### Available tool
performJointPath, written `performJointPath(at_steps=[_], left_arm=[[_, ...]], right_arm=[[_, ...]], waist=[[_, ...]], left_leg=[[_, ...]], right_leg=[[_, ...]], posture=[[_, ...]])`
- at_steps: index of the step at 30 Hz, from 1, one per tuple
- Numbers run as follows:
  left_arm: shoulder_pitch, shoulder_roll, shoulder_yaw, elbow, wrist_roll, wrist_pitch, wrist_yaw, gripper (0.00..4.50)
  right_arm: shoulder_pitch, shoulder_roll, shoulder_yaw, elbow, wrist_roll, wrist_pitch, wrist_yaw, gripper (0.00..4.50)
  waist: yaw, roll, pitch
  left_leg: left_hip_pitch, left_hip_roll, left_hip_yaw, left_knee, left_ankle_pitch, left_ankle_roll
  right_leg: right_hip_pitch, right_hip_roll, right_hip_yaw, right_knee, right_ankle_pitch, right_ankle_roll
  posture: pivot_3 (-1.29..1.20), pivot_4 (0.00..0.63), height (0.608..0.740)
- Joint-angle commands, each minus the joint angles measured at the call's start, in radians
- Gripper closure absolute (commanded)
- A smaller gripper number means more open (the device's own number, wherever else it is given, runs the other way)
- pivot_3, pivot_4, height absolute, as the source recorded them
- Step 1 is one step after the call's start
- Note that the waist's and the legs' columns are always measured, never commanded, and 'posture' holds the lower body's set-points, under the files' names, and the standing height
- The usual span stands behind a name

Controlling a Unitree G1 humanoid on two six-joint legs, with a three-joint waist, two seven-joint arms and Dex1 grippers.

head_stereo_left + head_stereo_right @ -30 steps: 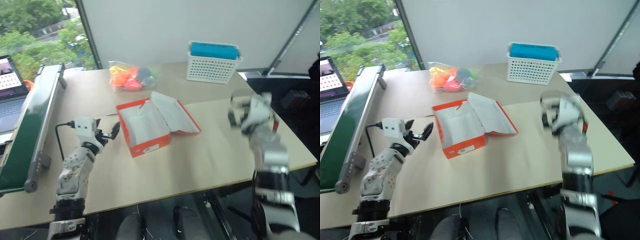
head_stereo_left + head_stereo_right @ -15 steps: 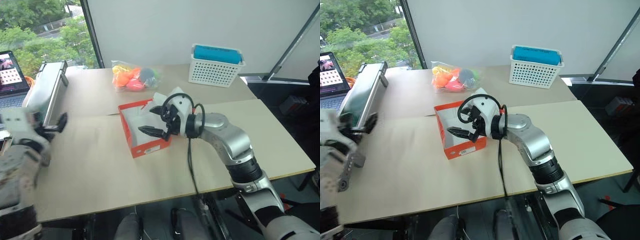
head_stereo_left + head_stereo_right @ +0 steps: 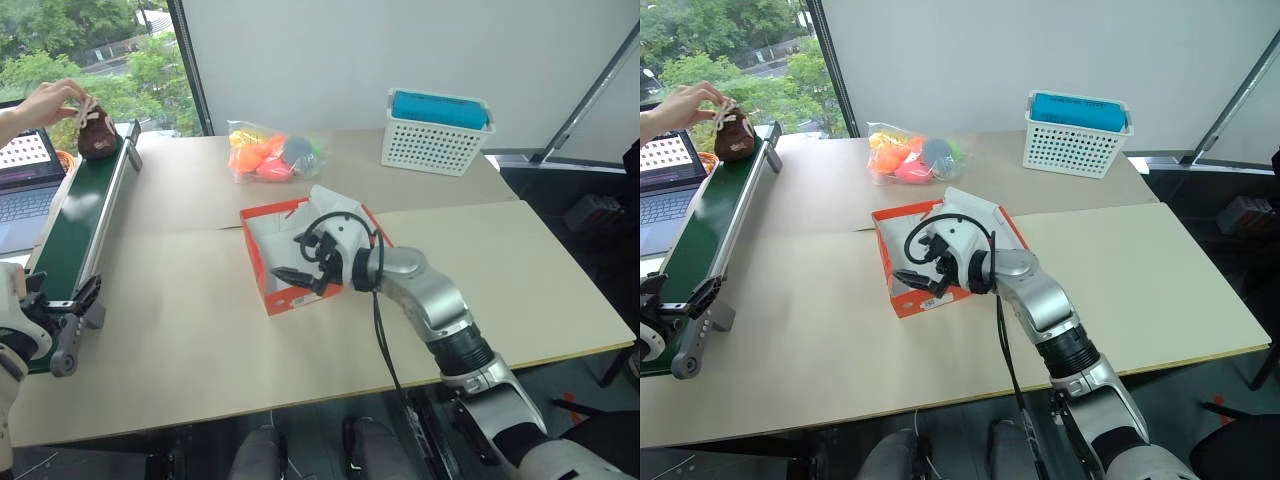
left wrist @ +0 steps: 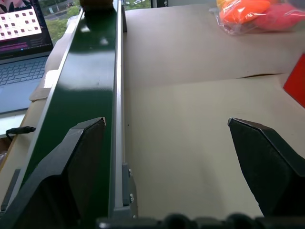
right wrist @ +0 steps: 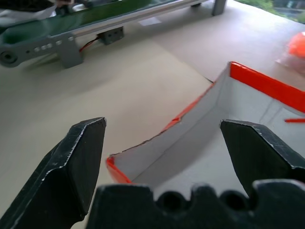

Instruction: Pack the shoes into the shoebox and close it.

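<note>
The orange-red shoebox (image 3: 272,285) lies open in the middle of the table, white inside and holding nothing, its lid (image 3: 345,212) folded back. My right gripper (image 3: 295,258) hovers open over the box's near end; the box corner (image 5: 190,114) sits between its fingers. One dark brown shoe (image 3: 733,135) rests on the far end of a green conveyor belt (image 3: 75,225), with a person's hand (image 3: 680,105) on it. My left gripper (image 3: 65,290) is open by the belt's near end, holding nothing, and its fingers (image 4: 86,143) frame the belt's edge and bare table.
A bag of orange and pink items (image 3: 268,155) lies behind the box. A white mesh basket (image 3: 435,130) with a blue top stands at the back right. A laptop (image 3: 25,190) sits left of the belt. Bare table (image 3: 500,270) stretches to the right of the box.
My right arm swung from the right side across to the box's near end. My left arm moved out left to the belt's near end. A person's hand with a shoe appeared on the belt.
</note>
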Motion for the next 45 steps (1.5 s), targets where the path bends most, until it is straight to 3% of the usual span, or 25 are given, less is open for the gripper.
performJointPath(at_steps=[1, 17, 22, 28, 31, 36, 39, 45], left_arm=[[-0.028, 0.016, -0.008, -0.015, 0.004, -0.017, -0.004, 0.07], [-0.063, -0.009, -0.061, -0.023, 0.001, -0.016, 0.004, 0.07], [-0.067, -0.014, -0.067, -0.022, 0.006, -0.022, 0.008, 0.07], [-0.054, -0.022, -0.076, -0.032, 0.015, -0.029, 0.012, 0.07], [-0.042, -0.021, -0.07, -0.032, 0.017, -0.033, 0.007, 0.07], [-0.015, -0.009, -0.063, -0.013, 0.035, -0.045, -0.006, 0.07], [-0.005, -0.009, -0.056, 0.02, 0.051, -0.059, -0.009, 0.07], [-0.016, -0.037, -0.036, 0.225, 0.108, -0.132, 0.051, 0.07]], right_arm=[[0.002, -0.008, -0.047, -0.031, -0.007, -0.001, -0.029, 0.0], [0.023, -0.029, -0.094, -0.025, -0.046, -0.025, -0.095, 0.0], [0.022, -0.019, -0.105, -0.011, -0.053, -0.015, -0.113, 0.0], [0.029, -0.039, -0.062, -0.011, -0.095, -0.064, -0.082, 0.0], [0.032, -0.017, -0.087, -0.003, -0.073, -0.042, -0.101, 0.0], [0.039, -0.031, -0.065, -0.014, -0.095, -0.076, -0.08, 0.0], [0.044, -0.023, -0.078, -0.017, -0.083, -0.055, -0.091, 0.0], [0.054, -0.047, -0.1, -0.003, -0.093, -0.01, -0.112, 0.0]], waist=[[0.0, 0.0, 0.0], [-0.006, 0.0, 0.0], [-0.03, 0.013, 0.008], [0.001, 0.017, 0.011], [-0.025, 0.02, 0.014], [-0.008, 0.019, 0.014], [-0.016, 0.021, 0.016], [-0.003, 0.022, 0.016]], left_leg=[[0.0, 0.0, 0.0, 0.0, 0.0, 0.0], [0.0, -0.001, -0.003, 0.0, 0.0, 0.0], [-0.008, -0.029, -0.064, 0.0, 0.01, 0.002], [-0.007, -0.028, -0.059, 0.001, 0.012, 0.0], [-0.005, -0.058, -0.106, -0.006, 0.019, 0.0], [-0.003, -0.063, -0.11, -0.013, 0.023, -0.007], [0.002, -0.08, -0.136, -0.016, 0.027, -0.006], [0.002, -0.076, -0.128, -0.018, 0.028, -0.007]], right_leg=[[0.0, 0.0, 0.0, 0.0, 0.0, 0.0], [0.002, 0.0, -0.002, 0.0, 0.0, 0.0], [0.024, -0.024, -0.05, 0.0, -0.008, 0.008], [0.02, -0.023, -0.047, 0.0, -0.009, 0.007], [0.035, -0.041, -0.075, 0.006, -0.027, 0.02], [0.029, -0.04, -0.063, 0.016, -0.03, 0.012], [0.035, -0.048, -0.075, 0.02, -0.041, 0.022], [0.03, -0.043, -0.062, 0.02, -0.039, 0.019]], posture=[[0.0, 0.15, 0.74], [0.0, 0.15, 0.74], [0.0, 0.15, 0.74], [0.0, 0.15, 0.74], [0.0, 0.15, 0.74], [0.0, 0.15, 0.74], [0.0, 0.15, 0.74], [0.0, 0.15, 0.74]])
